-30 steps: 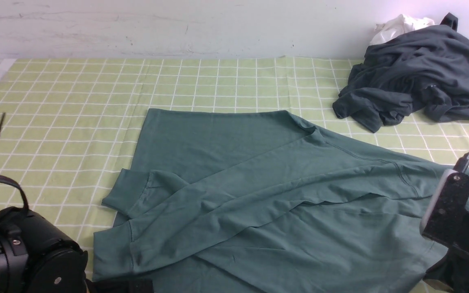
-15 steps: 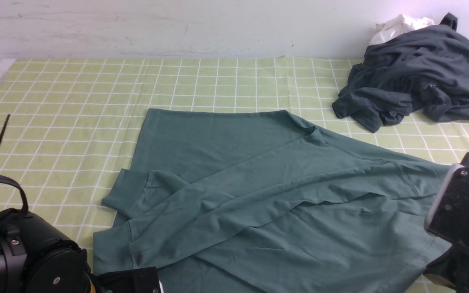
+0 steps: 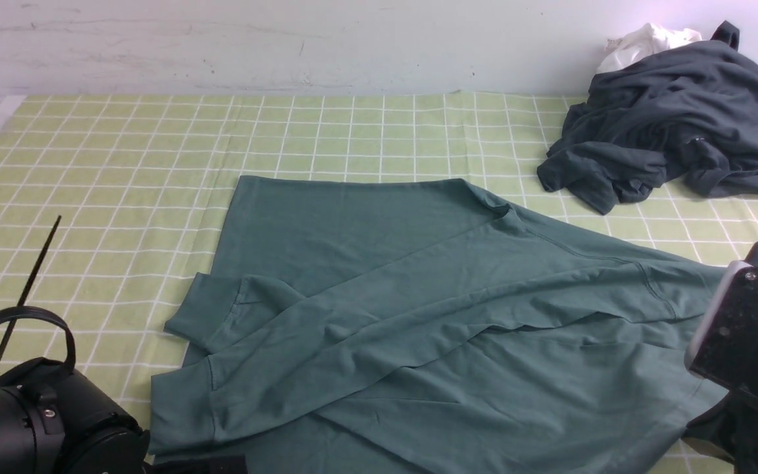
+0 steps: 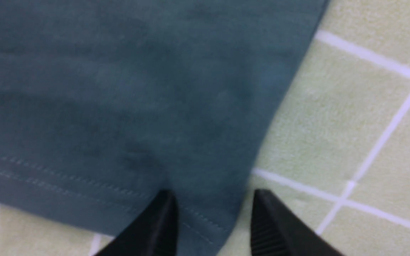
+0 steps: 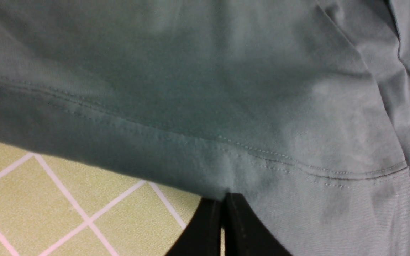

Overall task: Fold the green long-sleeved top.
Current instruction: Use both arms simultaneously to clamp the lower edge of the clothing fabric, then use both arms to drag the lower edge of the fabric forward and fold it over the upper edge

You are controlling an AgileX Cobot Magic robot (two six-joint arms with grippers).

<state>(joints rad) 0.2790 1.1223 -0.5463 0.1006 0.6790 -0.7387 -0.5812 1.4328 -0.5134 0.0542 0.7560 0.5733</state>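
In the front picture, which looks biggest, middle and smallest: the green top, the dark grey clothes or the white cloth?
1. green top
2. dark grey clothes
3. white cloth, partly hidden behind the grey clothes.
Both lie farther from the camera.

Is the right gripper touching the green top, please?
Touching: the right wrist view shows the right gripper shut on the hem of the top.
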